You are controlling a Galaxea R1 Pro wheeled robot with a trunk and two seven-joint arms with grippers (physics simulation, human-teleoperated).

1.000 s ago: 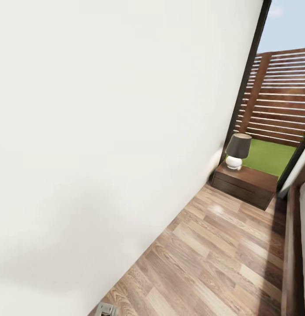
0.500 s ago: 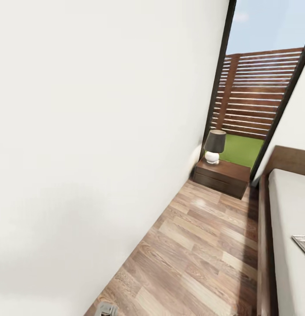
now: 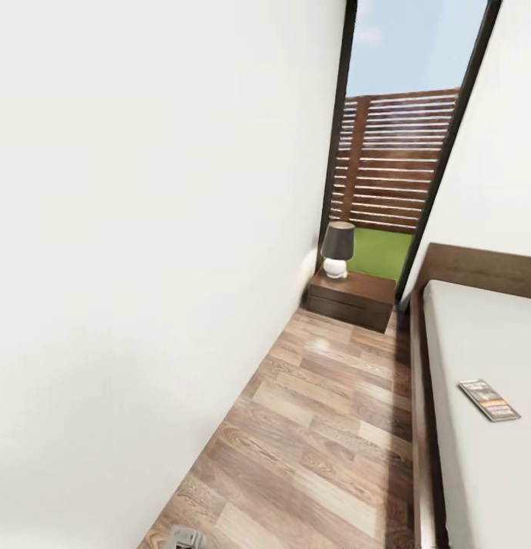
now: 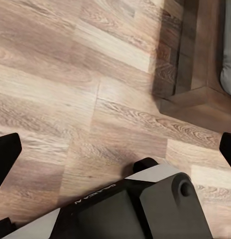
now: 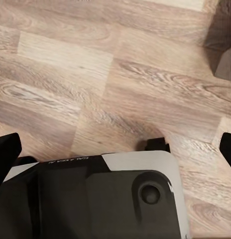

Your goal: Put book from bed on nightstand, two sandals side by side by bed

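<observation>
Head view: the thin dark paperback book (image 3: 488, 399) lies flat on the pale grey mattress of the dark-framed bed (image 3: 479, 473), far ahead of both grippers. Left gripper (image 4: 115, 149) and right gripper (image 5: 115, 149) hang over plank floor (image 3: 326, 427), fingers spread wide, holding nothing. Since the earlier frames the camera has swung right, revealing the whole book. A bare floor lane runs between white wall (image 3: 143, 229) and bed frame to the dark reddish-brown nightstand (image 3: 352, 299) bearing a lamp (image 3: 338, 248).

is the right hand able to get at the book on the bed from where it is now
Probably not yet. The book lies flat on the bed with nothing on it, but the right hand hangs open over bare floor, away from the mattress. The base likely needs to close in first.
</observation>
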